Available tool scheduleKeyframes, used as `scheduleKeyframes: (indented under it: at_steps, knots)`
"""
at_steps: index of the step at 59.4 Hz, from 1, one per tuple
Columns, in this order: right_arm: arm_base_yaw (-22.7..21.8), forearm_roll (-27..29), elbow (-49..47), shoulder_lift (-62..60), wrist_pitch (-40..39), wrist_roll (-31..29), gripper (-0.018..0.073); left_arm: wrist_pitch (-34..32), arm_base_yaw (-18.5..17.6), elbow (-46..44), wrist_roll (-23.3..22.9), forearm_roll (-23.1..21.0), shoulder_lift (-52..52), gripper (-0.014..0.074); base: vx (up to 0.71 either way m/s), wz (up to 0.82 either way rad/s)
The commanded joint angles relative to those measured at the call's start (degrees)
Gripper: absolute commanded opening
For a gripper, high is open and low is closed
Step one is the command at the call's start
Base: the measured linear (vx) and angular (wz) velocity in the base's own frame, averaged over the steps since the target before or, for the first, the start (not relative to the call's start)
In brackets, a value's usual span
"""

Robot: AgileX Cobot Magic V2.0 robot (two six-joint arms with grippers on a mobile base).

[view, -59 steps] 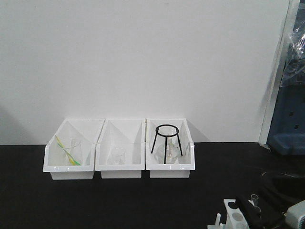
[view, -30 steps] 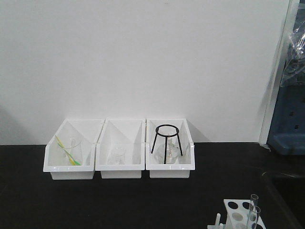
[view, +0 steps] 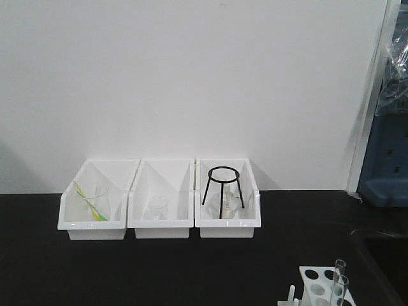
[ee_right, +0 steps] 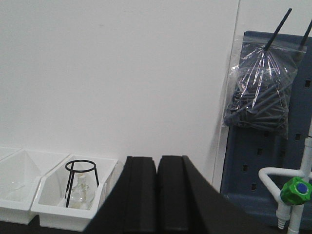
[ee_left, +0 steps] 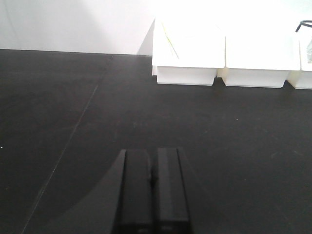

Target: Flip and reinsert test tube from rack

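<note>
Front view: we see two test tubes (view: 339, 285) upright in the rack (view: 317, 287); left gripper (ee_left: 152, 181) and right gripper (ee_right: 157, 191) both pinched together, empty.

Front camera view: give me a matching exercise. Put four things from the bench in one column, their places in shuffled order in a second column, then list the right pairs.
Things:
1. black tripod stand
2. yellow-green stick
3. small glass beaker
4. test tubes

Places:
A. left bin
B. white rack at the bottom edge
C. right bin
D. middle bin

Pairs: 1-C, 2-A, 3-D, 4-B
</note>
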Motion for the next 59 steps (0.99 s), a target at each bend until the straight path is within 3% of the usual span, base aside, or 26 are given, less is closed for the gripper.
scheduleKeyframes:
  at_steps: [1,22,24,29,37,41,45,49,59]
  knots:
    - [-0.05,-0.65,-1.55,0.31,-1.47,0.06,-0.0011,-4.90,-0.20,0.12,-0.01,-0.26,-0.62,-0.0006,0.00,0.00]
    - [-0.05,0.26,-1.55,0.31,-1.44,-0.27,-0.0011,-4.90,-0.20,0.12,-0.01,-0.26,-0.62,-0.0006,0.00,0.00]
    - [-0.05,2.41,-1.55,0.31,-1.44,-1.22,-0.0011,-4.90,-0.20,0.12,-0.01,-0.26,-0.62,-0.0006,0.00,0.00]
    - [-0.05,15.00,-0.48,0.31,0.00,-7.94,-0.0011,-4.90,-0.20,0.12,-0.01,-0.26,-0.62,-0.0006,0.00,0.00]
    - [-0.05,40.79,3.86,-0.30,1.24,-30.09,-0.0011,-4.90,-0.20,0.12,-0.01,-0.26,-0.62,-0.0006,0.00,0.00]
    - [-0.05,49.74,7.92,-2.01,1.14,-40.62,-0.0011,-4.90,-0.20,0.12,-0.01,-0.26,-0.62,-0.0006,0.00,0.00]
    - [-0.16,54.60,12.60,-5.24,1.00,-47.56,-0.0011,-4.90,-0.20,0.12,-0.01,-0.26,-0.62,-0.0006,0.00,0.00]
    - [-0.16,56.27,16.92,-8.99,1.07,-50.86,-0.0011,-4.90,-0.20,0.12,-0.01,-0.26,-0.62,-0.0006,0.00,0.00]
    - [-0.05,56.81,23.62,-18.15,3.79,-51.35,-0.0011,-4.79,-0.20,0.12,-0.01,-0.26,-0.62,-0.0006,0.00,0.00]
